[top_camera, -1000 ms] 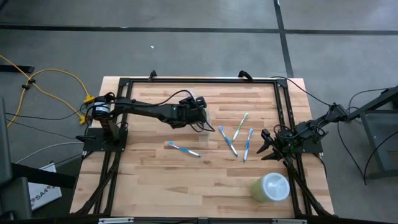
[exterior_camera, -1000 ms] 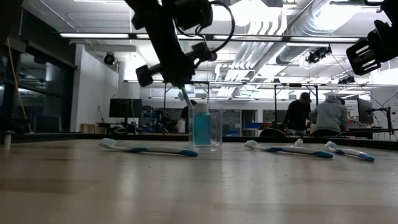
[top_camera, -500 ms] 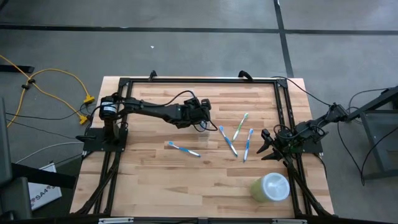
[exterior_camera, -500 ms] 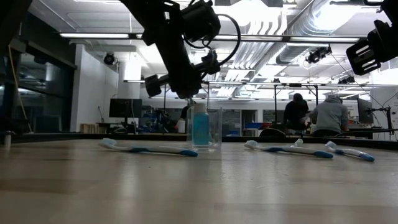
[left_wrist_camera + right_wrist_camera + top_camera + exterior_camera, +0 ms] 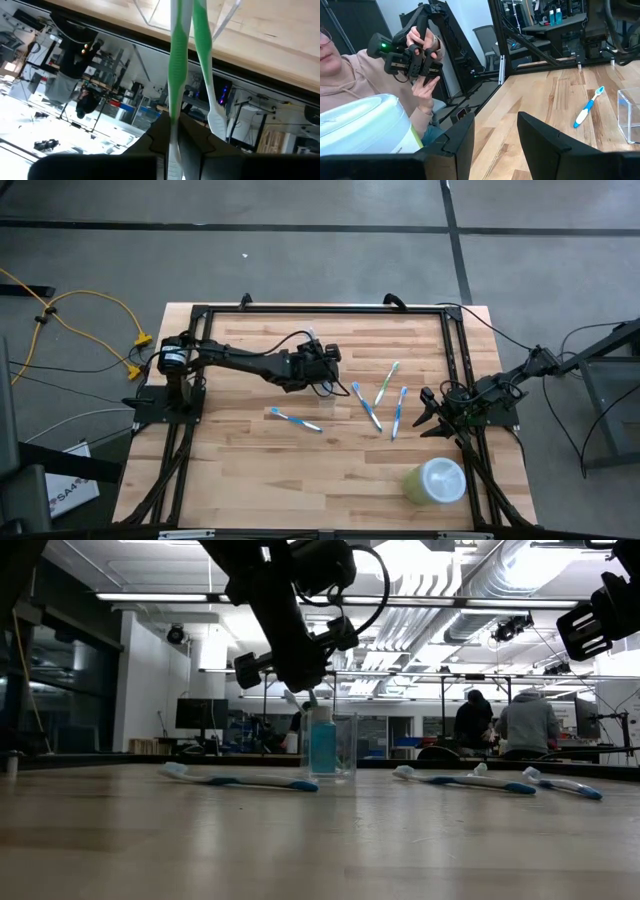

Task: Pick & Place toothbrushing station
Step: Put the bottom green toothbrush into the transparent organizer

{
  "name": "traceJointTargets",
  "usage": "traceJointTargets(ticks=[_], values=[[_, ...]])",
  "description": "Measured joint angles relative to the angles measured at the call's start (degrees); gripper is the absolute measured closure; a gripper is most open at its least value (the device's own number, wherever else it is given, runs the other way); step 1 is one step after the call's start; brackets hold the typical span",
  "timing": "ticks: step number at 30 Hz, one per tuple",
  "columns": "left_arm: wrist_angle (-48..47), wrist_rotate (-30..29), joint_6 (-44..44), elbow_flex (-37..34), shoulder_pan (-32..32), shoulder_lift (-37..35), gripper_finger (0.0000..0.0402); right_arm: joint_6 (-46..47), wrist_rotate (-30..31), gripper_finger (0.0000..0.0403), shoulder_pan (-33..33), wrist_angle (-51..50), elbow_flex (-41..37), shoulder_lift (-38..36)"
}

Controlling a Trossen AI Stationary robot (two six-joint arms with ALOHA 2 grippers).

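**Green toothbrush hangs over the cup, handle end down**

From above: the left gripper [image 5: 318,358] is out over the middle of the bare wooden table [image 5: 250,460], and the small clear plastic cup [image 5: 331,376] sits just beside and below it, mostly hidden by the arm. Loose on the wood lie a thin blue-and-white toothbrush [image 5: 296,419] toward the near side and three more thin blue and green toothbrushes [image 5: 380,395] between the cup and the right gripper [image 5: 430,418], which waits at the table's right edge near the pale green round container [image 5: 436,480]. The left arm is plainly the nearer one to the cup.

From table height: the left gripper [image 5: 300,675] hangs directly over the cup [image 5: 333,748], a pale brush end showing below it at about the rim. A blue tube [image 5: 323,743] already stands inside the cup. People sit in the room behind.

Left wrist camera: the dark fingers [image 5: 159,134] are clenched on a thin green toothbrush [image 5: 176,75], its long axis running straight out from the fingers toward the cup's clear rim [image 5: 150,19]; a second green shape alongside is another toothbrush. To my eye the brush is roughly lined up with the opening, so lowering looks like what's left.

Right wrist camera: its fingers [image 5: 540,137] stand spread with nothing between them; a person's hands hold a controller beyond the table.
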Motion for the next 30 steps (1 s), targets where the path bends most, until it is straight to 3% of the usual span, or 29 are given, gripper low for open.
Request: traceJointTargets(ticks=[9, 19, 30], values=[[-0.02, 0.04, -0.99, -0.01, -0.13, -0.12, 0.0379, 0.00, 0.00, 0.0261, 0.00, -0.02, 0.00, 0.02], [0.08, 0.20, -2.35, 0.00, -0.13, -0.16, 0.0324, 0.00, 0.00, 0.0261, 0.01, -0.02, 0.01, 0.00], [2.40, -0.14, -1.59, 0.06, -1.49, -0.18, 0.0318, 0.00, 0.00, 0.0261, 0.01, -0.02, 0.00, 0.02]])
